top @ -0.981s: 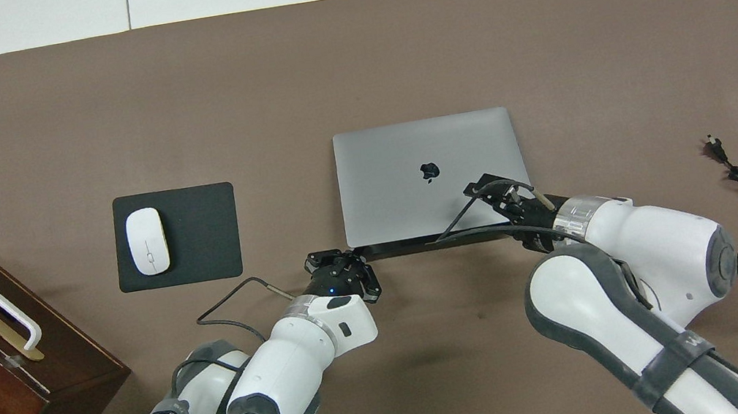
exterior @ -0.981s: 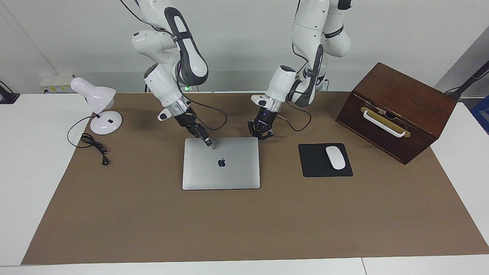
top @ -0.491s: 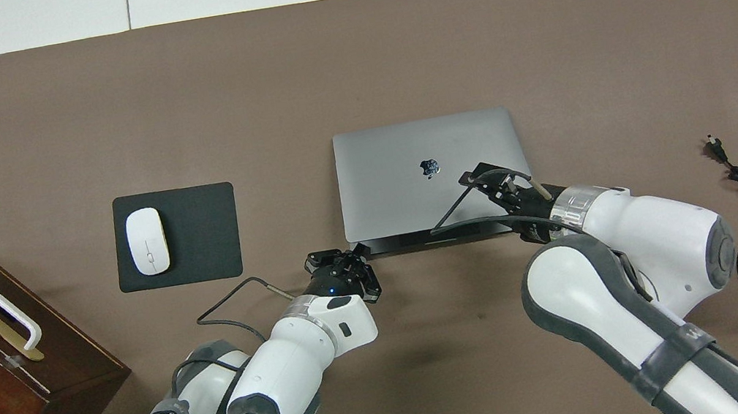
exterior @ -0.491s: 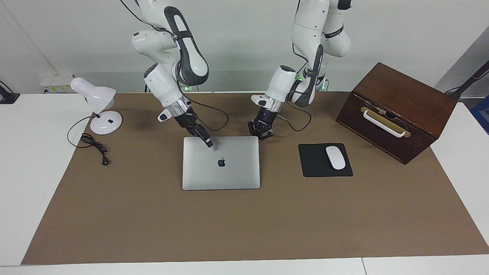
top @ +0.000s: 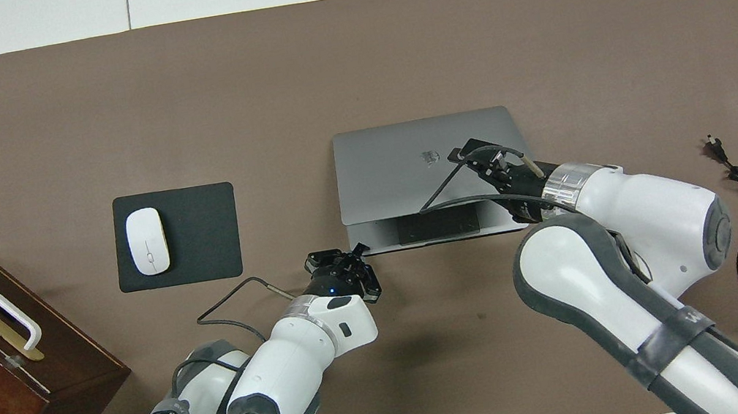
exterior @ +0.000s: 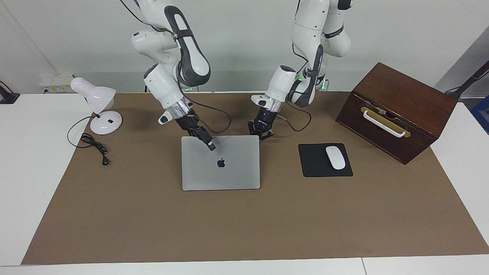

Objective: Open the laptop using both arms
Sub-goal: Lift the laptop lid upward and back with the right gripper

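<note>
Laptop (exterior: 220,168) at mat centre, beside the mouse pad (exterior: 325,160); lid partly raised, base strip with dark trackpad area exposed on robot side; most of the swing left. Long axis runs between the arms' ends; hinge away from robots. Left gripper (exterior: 261,133) closed at base corner; right gripper (exterior: 209,144) at lid edge, grip unclear.

Silver laptop (exterior: 221,168), lid partly raised, mid-table

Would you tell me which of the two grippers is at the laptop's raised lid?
The right gripper, reaching over the laptop lid near the logo. The left gripper, fingers shut, sits at the laptop's corner toward the mouse pad.
</note>
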